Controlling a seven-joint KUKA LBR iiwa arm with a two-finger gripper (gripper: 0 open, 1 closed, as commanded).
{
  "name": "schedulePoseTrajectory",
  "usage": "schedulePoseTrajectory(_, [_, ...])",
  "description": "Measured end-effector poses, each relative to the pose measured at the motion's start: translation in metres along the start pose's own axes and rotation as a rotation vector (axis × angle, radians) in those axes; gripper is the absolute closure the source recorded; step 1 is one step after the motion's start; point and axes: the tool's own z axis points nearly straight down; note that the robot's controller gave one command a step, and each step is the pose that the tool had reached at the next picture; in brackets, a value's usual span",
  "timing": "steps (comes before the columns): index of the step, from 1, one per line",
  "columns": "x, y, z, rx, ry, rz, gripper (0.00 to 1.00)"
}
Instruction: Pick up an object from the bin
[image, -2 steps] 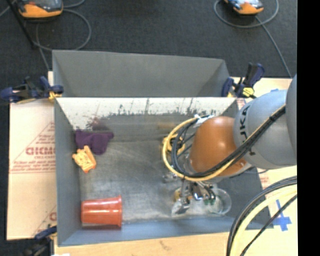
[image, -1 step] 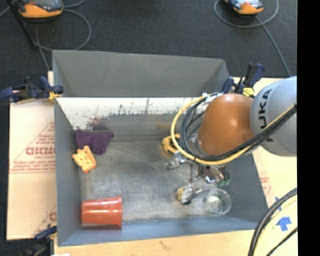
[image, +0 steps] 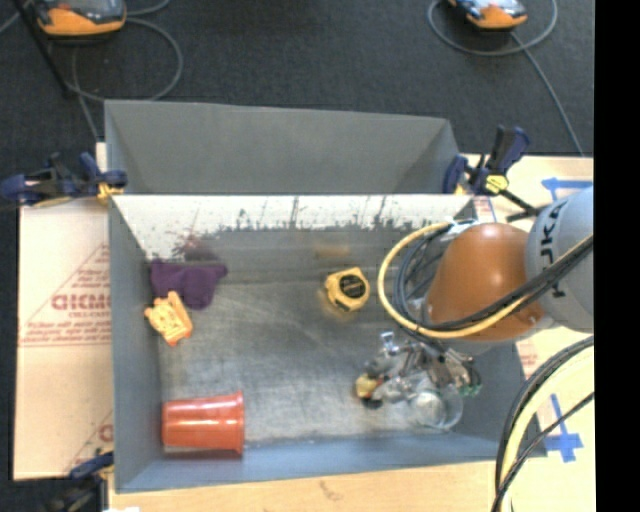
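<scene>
**Bin pick: gripper low in the lower right corner**

Grey metal bin (image: 280, 160) fills the middle of the frame, floor mostly bare.

Arm (image: 560, 250) enters from the right edge. Its rounded orange cover (image: 485, 280), looped with cables, sits over the bin's right side.

Red cup (image: 203, 422) lies on its side in the lower left corner, close to the front wall.

Purple cloth-like lump (image: 188, 280) is at upper left, near the left wall. Just below it, touching or nearly so, is a yellow-orange toy (image: 168, 319).

Round yellow thing with a dark centre (image: 345, 290) lies alone, right of centre, near the back wall.

Gripper (image: 408, 372) is down in the lower right of the bin, under the orange cover. Cannot tell whether it is open or closed, nor whether it grips anything.

At the gripper is a small clutter: a clear rounded piece (image: 437, 408) at its lower right, and a small yellow-and-dark piece (image: 371, 386) at its left. Contact with either cannot be judged.
</scene>
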Motion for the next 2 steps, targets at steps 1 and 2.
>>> schedulePoseTrajectory(1, [0.0,0.0,0.0,0.0,0.0,0.0,1.0])
schedulePoseTrajectory(2, [-0.004,-0.008,-0.169,0.014,0.004,-0.076,1.0])
